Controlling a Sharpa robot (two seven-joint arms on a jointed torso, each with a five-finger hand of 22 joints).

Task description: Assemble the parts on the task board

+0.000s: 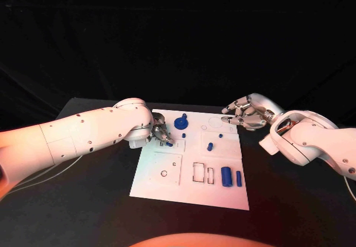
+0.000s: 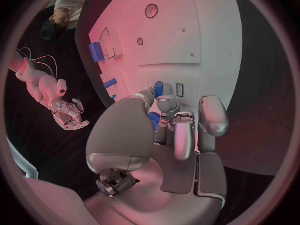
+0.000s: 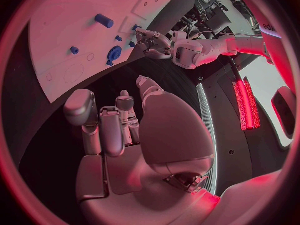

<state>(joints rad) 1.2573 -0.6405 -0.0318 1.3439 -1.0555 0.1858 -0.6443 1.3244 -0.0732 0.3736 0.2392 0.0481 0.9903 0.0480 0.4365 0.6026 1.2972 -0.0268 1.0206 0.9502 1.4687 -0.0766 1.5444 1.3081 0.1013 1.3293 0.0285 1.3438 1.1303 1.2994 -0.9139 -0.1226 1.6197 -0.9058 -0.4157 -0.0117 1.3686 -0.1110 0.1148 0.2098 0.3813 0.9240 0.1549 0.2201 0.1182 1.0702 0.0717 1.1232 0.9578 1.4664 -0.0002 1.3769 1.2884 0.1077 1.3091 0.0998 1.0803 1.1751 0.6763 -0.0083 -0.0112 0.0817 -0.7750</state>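
Working at the task board (image 1: 159,188), the white plate lying mid-bench, is the left robot hand (image 1: 159,135), set over the board's near-left upper edge at about 10 o'clock from the board's centre.

Item, left robot hand: fingers (image 2: 185,135) drawn together round a small blue part (image 2: 158,89); the left wrist view shows blue between the fingertips, so it is judged to be pinching that part, probably to seat it in a recess nearby. Whether the part is already touching the board cannot be told.

Item, right robot hand (image 1: 247,116): hangs off the board's far-right corner, at about 2 o'clock, above the black bench (image 1: 297,206). Fingers loosely curled, apart, nothing between them; judged to be waiting clear of the work.

Item, loose parts: a round blue piece with a knob (image 1: 181,123) at 12 o'clock; a small blue peg (image 1: 210,146) near centre; two blue cylinders (image 1: 226,176) lying side by side at 4 o'clock, beside rectangular outlined slots (image 1: 199,173). Placement suggests some parts stand in their sockets while others await fitting.

Hidden or unclear: the left palm covers the held part's lower end and the recess beneath it; the shapes of the smallest blue pieces are too small to tell.
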